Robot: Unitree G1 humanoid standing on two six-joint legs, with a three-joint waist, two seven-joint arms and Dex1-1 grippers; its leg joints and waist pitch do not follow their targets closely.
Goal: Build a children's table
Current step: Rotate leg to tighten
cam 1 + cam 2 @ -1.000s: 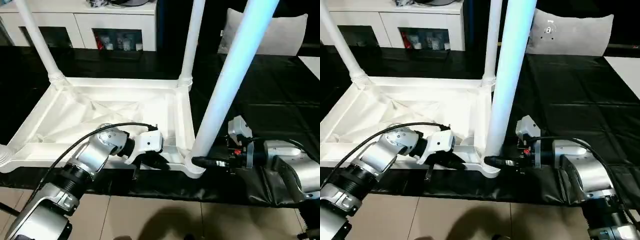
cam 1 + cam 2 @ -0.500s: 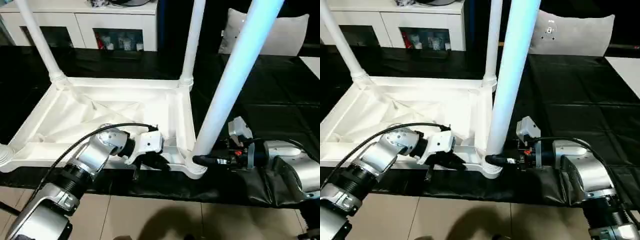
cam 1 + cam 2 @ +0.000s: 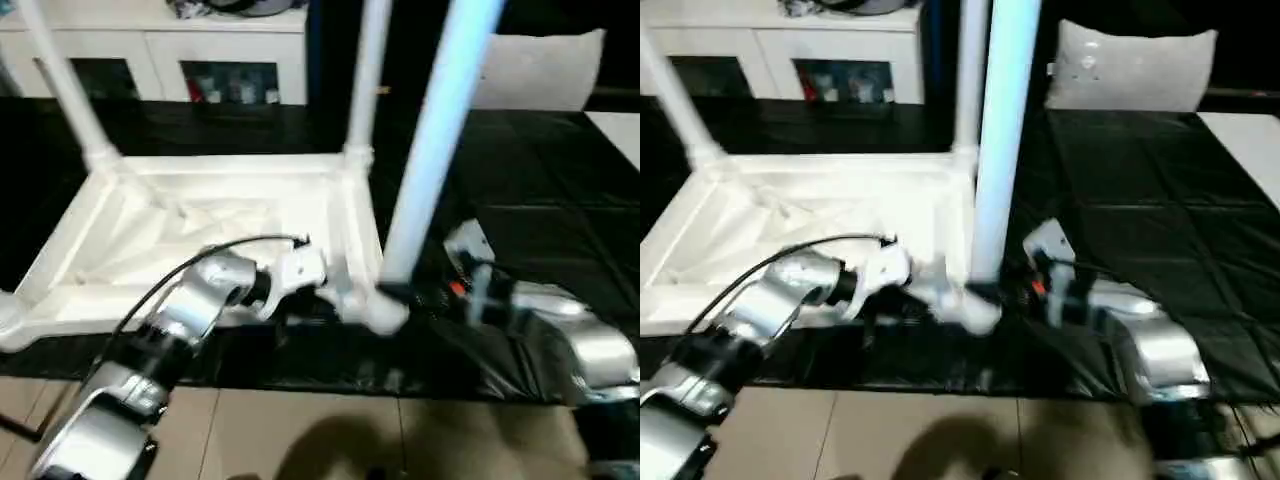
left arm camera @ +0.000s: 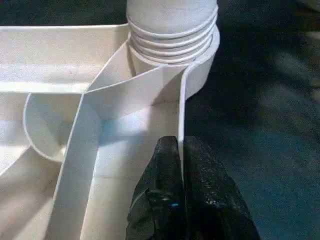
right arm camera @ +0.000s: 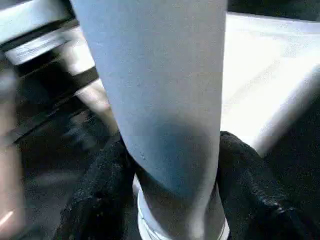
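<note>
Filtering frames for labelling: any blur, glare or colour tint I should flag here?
Both eye views: motion-smeared, arms and the tabletop soft; the near leg looks bluish. Left wrist view: sharp, left pincer clamped on the tabletop's rim. Right wrist view: the leg close up, its surroundings streaked, right pincer around the leg's base.

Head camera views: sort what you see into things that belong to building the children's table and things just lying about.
Belongs to the job:
- upturned white tabletop
- near-corner leg, clasped by the right end effector
- two far legs
- left end effector, pinching the tabletop's rim

Just lying about:
- white cabinet
- pale cushion
- black-covered work table
</note>
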